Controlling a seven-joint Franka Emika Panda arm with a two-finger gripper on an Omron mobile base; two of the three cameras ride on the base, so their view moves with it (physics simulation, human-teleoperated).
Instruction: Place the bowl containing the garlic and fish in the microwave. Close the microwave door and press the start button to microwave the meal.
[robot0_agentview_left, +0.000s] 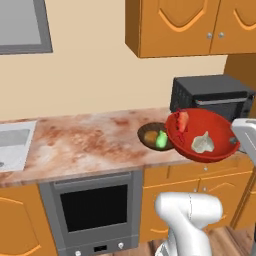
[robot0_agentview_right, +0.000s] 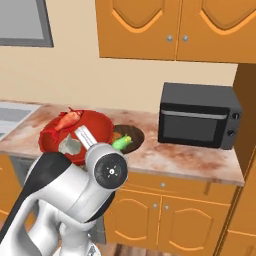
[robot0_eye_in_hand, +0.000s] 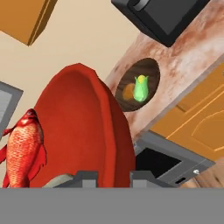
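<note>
My gripper (robot0_agentview_left: 234, 140) is shut on the right rim of the glossy red bowl (robot0_agentview_left: 217, 125), which hangs tilted above the counter's front edge. The red-orange fish (robot0_agentview_left: 183, 121) and the whitish garlic (robot0_agentview_left: 203, 143) lie inside it. In the right base view the bowl (robot0_agentview_right: 97, 125) sits behind my arm with the fish (robot0_agentview_right: 67, 120) and garlic (robot0_agentview_right: 70, 146) in it. In the hand view the fingertips (robot0_eye_in_hand: 89, 177) straddle the bowl's rim (robot0_eye_in_hand: 105, 131), and the fish (robot0_eye_in_hand: 24, 148) lies at the left. A black box at the top, right of centre, cut off by the frame, looks like the microwave. Its door is shut.
A dark brown bowl (robot0_agentview_left: 150, 135) with green and orange food stands on the marbled counter (robot0_agentview_left: 85, 140) just behind the red bowl. A black microwave (robot0_agentview_left: 210, 95) sits at the counter's right end. A sink (robot0_agentview_left: 12, 142) is at the far left, an oven (robot0_agentview_left: 95, 210) below, and orange cabinets (robot0_agentview_left: 175, 25) above.
</note>
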